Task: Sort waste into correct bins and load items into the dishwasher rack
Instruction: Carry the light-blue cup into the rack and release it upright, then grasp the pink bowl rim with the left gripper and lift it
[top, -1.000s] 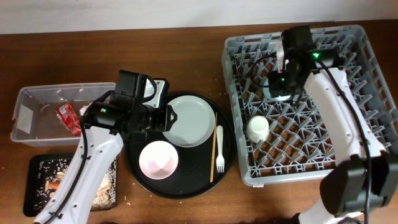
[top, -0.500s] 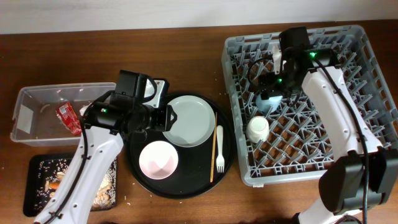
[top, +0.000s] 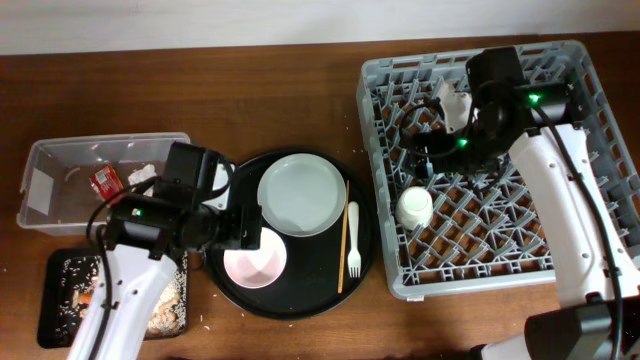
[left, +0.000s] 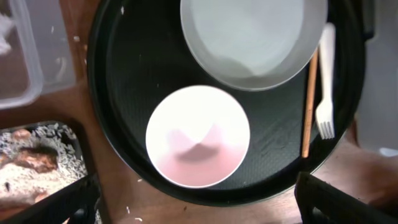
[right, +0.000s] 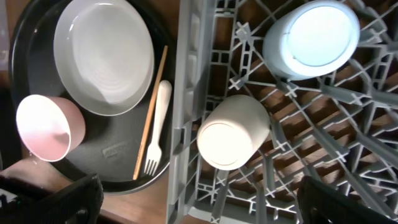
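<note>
Both arms are looking different from a second ago: the left gripper (top: 243, 228) is sliding off the plate's left edge and down over the bowl, and the right gripper (top: 437, 152) is pulling back from the light blue cup (right: 311, 37). Both were half closed then. Now we're seeing both of them spread wide and holding nothing. The left fingers (left: 56, 205) are sitting out in the bottom corners of the left wrist view, and the right fingers (right: 62, 196) are doing the same in the right wrist view.

The blue cup is standing free among the pegs of the dishwasher rack (top: 380, 75), upper right of the right wrist view. The cream cup (top: 414, 207) is sitting just below it, near the rack's left wall.

Everything else is waiting on the round black tray (top: 215, 272) in the middle of the overhead frame. The plate (top: 300, 193) is at the top, with the pink bowl (top: 255, 255) just below it. The chopstick (top: 344, 235) and the white fork (top: 353, 240) are lying side by side along the right side.

Over at the left edge, the clear tub (top: 40, 150) is holding the red wrapper (top: 105, 180) and the tissue (left: 5, 25). Below it, the shallow black tray (top: 50, 300) is holding the crumbly food scraps (left: 31, 155).
</note>
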